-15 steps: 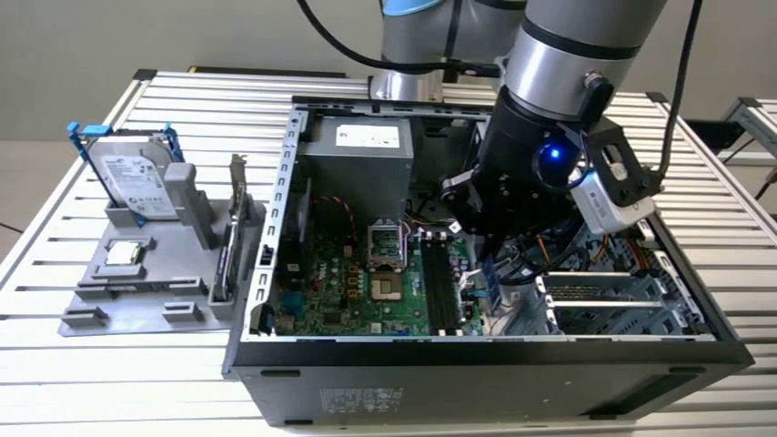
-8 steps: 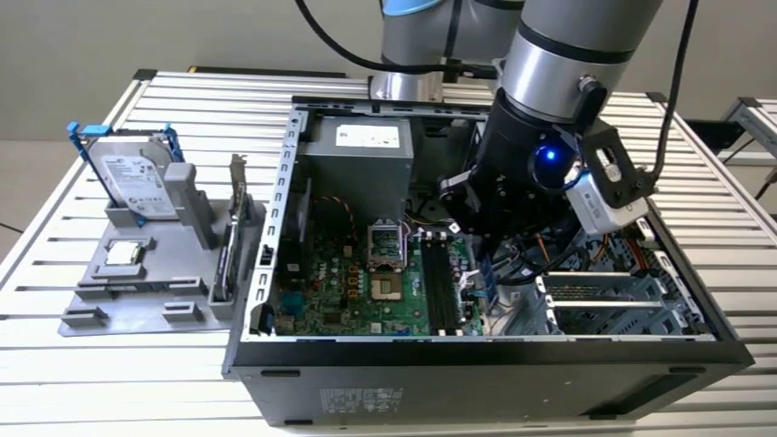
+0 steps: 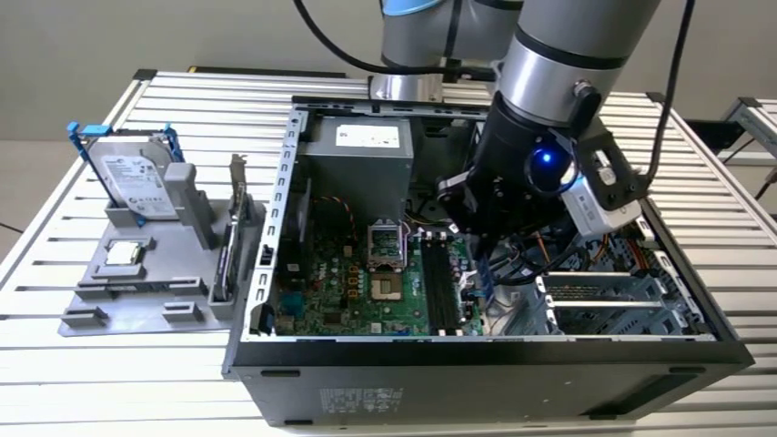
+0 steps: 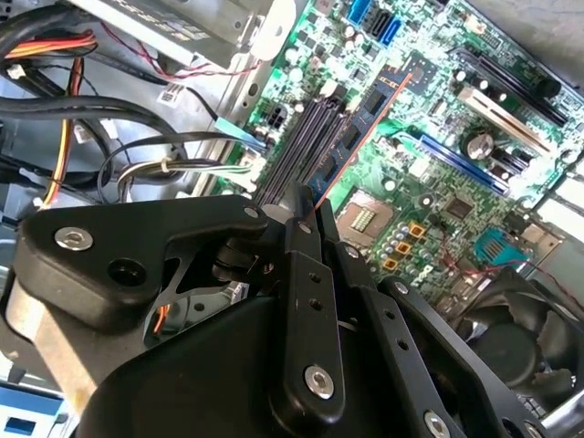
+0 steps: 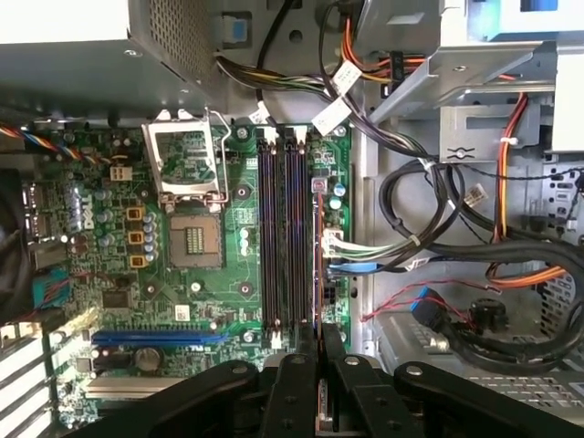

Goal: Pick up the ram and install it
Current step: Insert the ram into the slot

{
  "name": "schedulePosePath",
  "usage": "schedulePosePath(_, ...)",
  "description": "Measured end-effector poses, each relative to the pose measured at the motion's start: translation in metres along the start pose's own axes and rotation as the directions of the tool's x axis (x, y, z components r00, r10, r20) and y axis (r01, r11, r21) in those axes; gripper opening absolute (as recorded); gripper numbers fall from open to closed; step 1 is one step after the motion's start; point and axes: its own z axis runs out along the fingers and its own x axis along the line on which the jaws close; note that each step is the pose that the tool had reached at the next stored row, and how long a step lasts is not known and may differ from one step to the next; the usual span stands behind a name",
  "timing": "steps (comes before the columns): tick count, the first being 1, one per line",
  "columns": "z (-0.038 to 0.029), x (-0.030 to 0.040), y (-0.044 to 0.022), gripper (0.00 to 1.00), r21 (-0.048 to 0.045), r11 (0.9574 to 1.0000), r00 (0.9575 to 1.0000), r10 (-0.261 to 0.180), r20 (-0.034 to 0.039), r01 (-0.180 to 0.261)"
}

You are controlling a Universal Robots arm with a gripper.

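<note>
— Where is the ram?
— You have the ram (image 4: 359, 126) pinched in the gripper (image 4: 306, 212), inside the open computer case (image 3: 486, 369). In the second wrist view you see it almost edge-on: a long, thin, dark blue board with black chips along one face.

— How does it sit against the board?
— In the first wrist view it is a thin line parallel to the two black memory slots (image 5: 280, 246). It lies just beside them, on the side away from the processor socket (image 5: 192, 239). You cannot tell whether it touches the motherboard (image 5: 109, 228).

— And the arm?
— Your arm (image 3: 559, 55) reaches steeply down into the case, with the fingers (image 5: 297, 388) gripping the stick around its middle.
</note>
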Motion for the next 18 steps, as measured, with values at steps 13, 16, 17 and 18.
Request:
schedulePosePath(13,0.0131,-0.0004,0.0033,0.00,-0.0063,1.0000,1.0000,0.000,-0.0028,0.000)
schedulePosePath(16,0.0165,-0.0003,0.0052,0.00,-0.0077,1.0000,1.0000,0.000,-0.0030,0.000)
schedulePosePath(17,0.0172,-0.0002,0.0058,0.00,-0.0083,1.0000,1.0000,0.000,-0.0030,0.000)
schedulePosePath(18,0.0178,-0.0001,0.0065,0.00,-0.0090,1.0000,1.0000,0.000,-0.0030,0.000)
